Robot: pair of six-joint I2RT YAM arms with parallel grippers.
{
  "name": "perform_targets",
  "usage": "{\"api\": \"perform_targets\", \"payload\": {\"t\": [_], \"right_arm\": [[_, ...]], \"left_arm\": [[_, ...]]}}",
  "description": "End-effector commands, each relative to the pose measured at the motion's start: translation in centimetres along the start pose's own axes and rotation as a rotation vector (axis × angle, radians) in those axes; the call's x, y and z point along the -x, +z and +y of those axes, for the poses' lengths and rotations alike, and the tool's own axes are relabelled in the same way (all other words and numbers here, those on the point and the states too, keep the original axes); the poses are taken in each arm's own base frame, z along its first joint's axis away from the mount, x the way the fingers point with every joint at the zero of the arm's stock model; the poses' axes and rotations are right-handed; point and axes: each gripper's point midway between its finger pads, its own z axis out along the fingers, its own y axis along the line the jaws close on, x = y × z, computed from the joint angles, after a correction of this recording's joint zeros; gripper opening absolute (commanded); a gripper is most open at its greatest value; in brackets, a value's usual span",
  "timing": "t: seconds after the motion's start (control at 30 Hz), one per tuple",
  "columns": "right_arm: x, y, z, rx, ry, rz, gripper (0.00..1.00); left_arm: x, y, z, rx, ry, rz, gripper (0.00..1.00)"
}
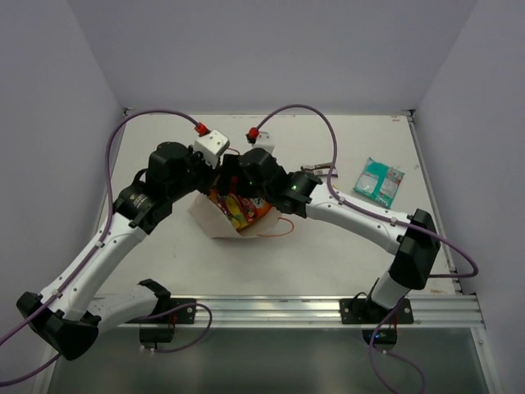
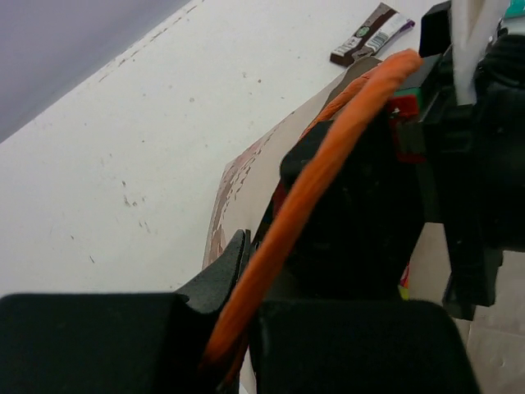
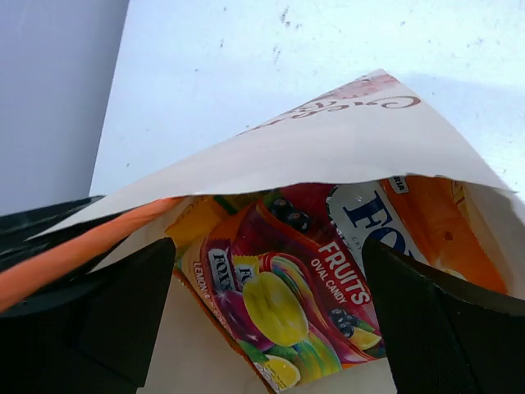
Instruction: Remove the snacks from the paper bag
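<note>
Right pincer (image 3: 279, 324), spread wide at the mouth of the paper bag (image 3: 344, 139), should lower onto the red-yellow packet (image 3: 283, 287) lying uppermost inside and close across its width, while left pincer (image 2: 230, 341), clamped on the orange string handle (image 2: 328, 156), holds that mouth open.

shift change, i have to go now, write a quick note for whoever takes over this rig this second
Left end effector: shut on the orange string handle of the paper bag.
Right end effector: open at the bag's mouth, fingers either side of the red-yellow candy packet, not gripping it.
Done: teal packet and dark brown bar lie out on the table, right of the bag.
Left: the red-yellow packet and an orange packet are in the bag; anything beneath them is hidden.
</note>
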Motion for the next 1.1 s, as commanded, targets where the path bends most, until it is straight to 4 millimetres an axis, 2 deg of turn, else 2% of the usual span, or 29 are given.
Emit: {"api": "perform_targets", "payload": {"t": [0.0,0.17,0.3,0.43,0.47,0.53,0.57,0.67,0.7,0.73,0.9,1.0,1.03,1.07], "right_arm": [[-0.2,0.9,-1.2,-0.126,0.087,-0.011,0.99],[-2.4,2.9,-2.7,-0.196,0.1,0.015,0.95],[-3.8,3.4,-3.9,-0.23,0.087,0.032,0.84],[-3.9,3.0,-4.5,-0.233,0.059,0.029,0.62],[-3.4,2.6,-4.4,-0.219,0.06,0.013,0.48],[-2.8,2.1,-4.6,-0.222,0.046,-0.011,0.36],[-2.4,1.7,-4.6,-0.217,0.048,-0.022,0.25],[-1.8,1.1,-4.6,-0.211,0.034,-0.038,0.13],[-1.1,0.4,-4.3,-0.191,0.026,-0.055,0.04],[-0.8,0.1,-4.0,-0.176,0.02,-0.063,0.0],[1.5,-2.0,-2.1,-0.06,-0.034,-0.114,0.0],[3.6,-4.8,0.6,0.092,-0.084,-0.157,0.0],[5.0,-6.7,1.6,0.152,-0.095,-0.195,0.0],[5.8,-7.8,2.4,0.193,-0.1,-0.217,0.0]], "left_arm": [[7.0,-1.3,-0.1,0.003,-0.054,-0.227,0.0],[7.2,-1.3,0.0,0.012,-0.07,-0.224,0.0],[7.6,-1.8,0.4,0.031,-0.069,-0.235,0.0],[7.2,-1.9,0.9,0.061,-0.058,-0.222,0.0],[7.0,-2.0,1.0,0.063,-0.058,-0.214,0.0],[6.7,-2.0,1.2,0.075,-0.052,-0.205,0.0],[6.6,-2.1,1.4,0.09,-0.051,-0.203,0.0],[6.5,-2.3,1.7,0.107,-0.047,-0.198,0.0],[6.5,-2.3,1.8,0.111,-0.043,-0.197,0.0],[6.4,-2.4,1.9,0.12,-0.044,-0.194,0.0],[6.2,-2.4,2.1,0.129,-0.04,-0.187,0.0],[6.1,-2.3,2.4,0.147,-0.04,-0.181,0.0],[6.1,-2.4,2.7,0.16,-0.042,-0.179,0.0],[6.0,-2.3,2.8,0.169,-0.043,-0.177,0.0]]}}
